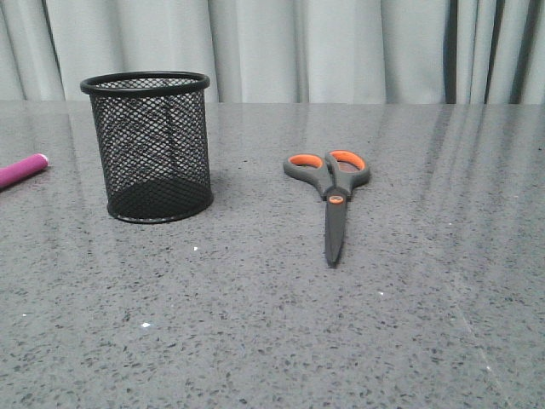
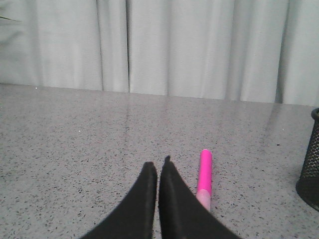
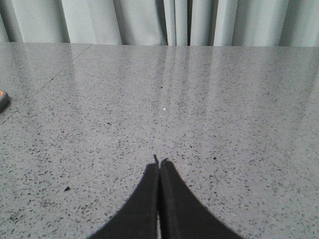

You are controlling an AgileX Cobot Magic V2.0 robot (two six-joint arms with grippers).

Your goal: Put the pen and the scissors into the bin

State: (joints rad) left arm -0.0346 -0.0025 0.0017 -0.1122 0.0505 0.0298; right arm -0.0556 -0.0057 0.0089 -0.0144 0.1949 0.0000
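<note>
Counter (image 1: 272,341): grey speckled stone, glossy, with pale curtains (image 1: 341,47) hanging along the far edge.
Bin (image 1: 153,146): black wire mesh, stood upright on the left half of the counter; nothing visible inside through the mesh.
Scissors (image 1: 330,194): lay flat right of the bin and well apart from it, blades together. Handles with orange-lined loops pointed far, tip pointed near.
Pen (image 1: 21,170): magenta, lay flat at the far left edge of the front view, left of the bin and apart from it, partly cut off by the frame.
Left gripper (image 2: 158,167): jaws pressed together, holding nothing, low over the counter. In the left wrist view the pen (image 2: 204,178) lay just beside the fingertips, not touching them that I could make out; the bin's edge (image 2: 310,159) showed further over.
Right gripper (image 3: 159,163): jaws closed, empty, over bare counter. A sliver of scissor handle (image 3: 3,98) showed at the frame edge, well apart.
</note>
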